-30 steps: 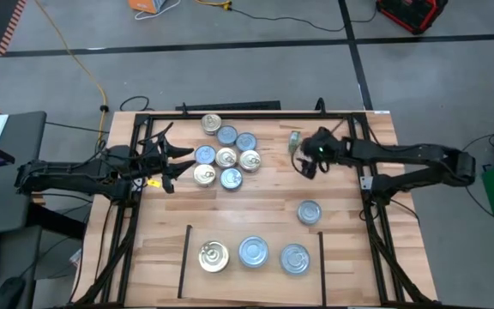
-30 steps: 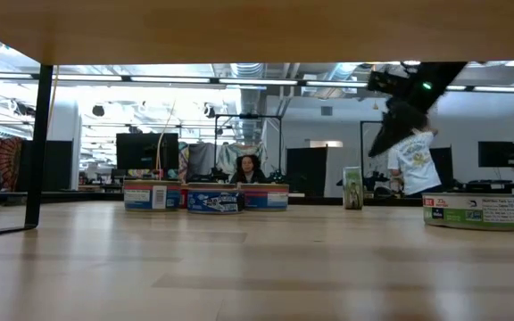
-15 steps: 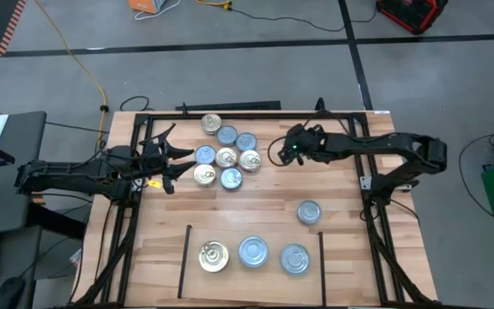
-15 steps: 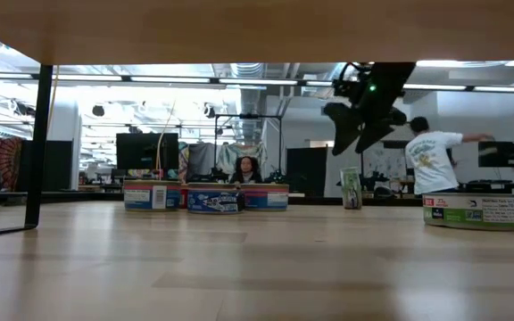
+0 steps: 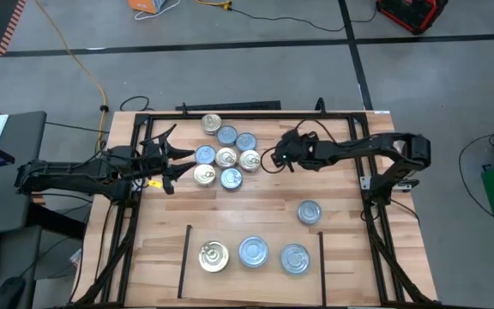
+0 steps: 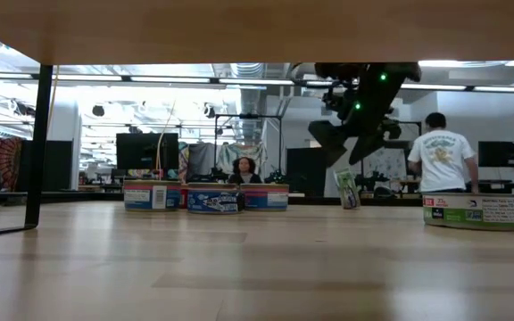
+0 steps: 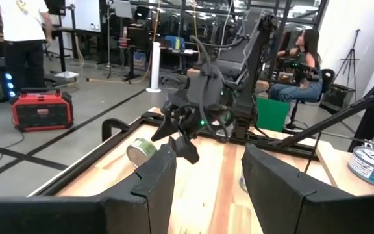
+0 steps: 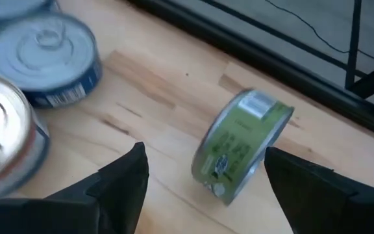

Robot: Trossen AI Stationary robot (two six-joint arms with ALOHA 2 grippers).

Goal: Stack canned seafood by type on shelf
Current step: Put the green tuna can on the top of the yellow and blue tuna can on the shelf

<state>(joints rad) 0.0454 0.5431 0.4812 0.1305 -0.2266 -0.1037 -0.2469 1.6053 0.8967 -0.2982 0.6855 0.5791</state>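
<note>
My right gripper [image 8: 200, 179] hangs over the wooden table [image 5: 256, 202], fingers spread wide, nothing between them. Dead ahead, in the gap's line: a small round green-labelled tin [image 8: 242, 146], tipped up on its rim, flat faces sideways, so its axis runs level. It stands beside the cluster of gold- and silver-topped flat tins [image 5: 225, 150], on their right side; the overhead view hides it. My left gripper [image 5: 168, 163], fingers half apart and empty, waits on the cluster's opposite side. The right is nearer.
</note>
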